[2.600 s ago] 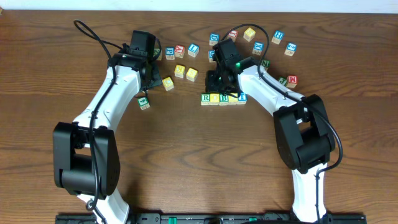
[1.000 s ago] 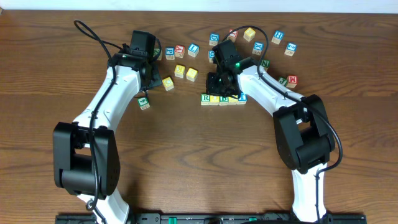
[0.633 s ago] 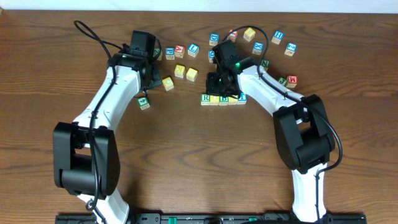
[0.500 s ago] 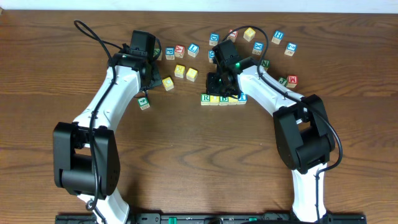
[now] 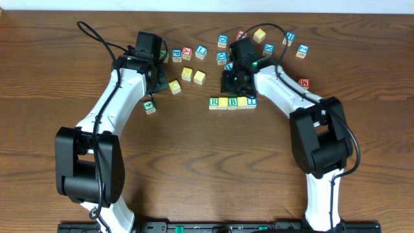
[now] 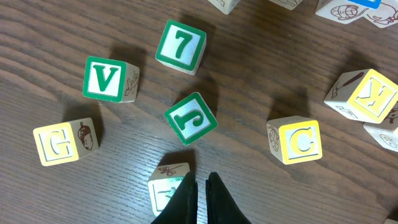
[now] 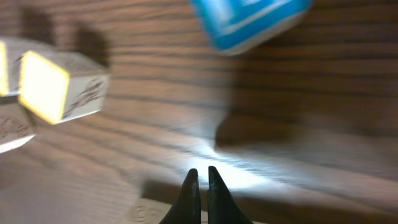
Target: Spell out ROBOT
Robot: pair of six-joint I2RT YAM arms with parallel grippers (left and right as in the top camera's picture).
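Note:
A row of five cubes lies mid-table in the overhead view: green R (image 5: 213,102), a yellow-faced cube (image 5: 223,102), green B (image 5: 233,101), another yellow-faced cube (image 5: 242,101) and blue T (image 5: 251,100). My right gripper (image 5: 228,84) hovers just behind the row, shut and holding nothing. Its blurred wrist view shows the shut gripper (image 7: 200,175) over bare wood, a blue cube (image 7: 249,22) ahead and a yellow-faced cube (image 7: 59,84) to the left. My left gripper (image 5: 160,83) is shut and empty beside a green cube (image 6: 166,188).
Loose cubes lie around the left gripper: a green 7 (image 6: 181,46), V (image 6: 109,79), J (image 6: 190,118), yellow G (image 6: 59,142), C (image 6: 297,139) and K (image 6: 370,94). More cubes are scattered along the back (image 5: 200,50), with a red one (image 5: 304,83) at the right.
The right arm has pulled back and to the right, away from the row, so all five cubes now show. The left arm has not moved.

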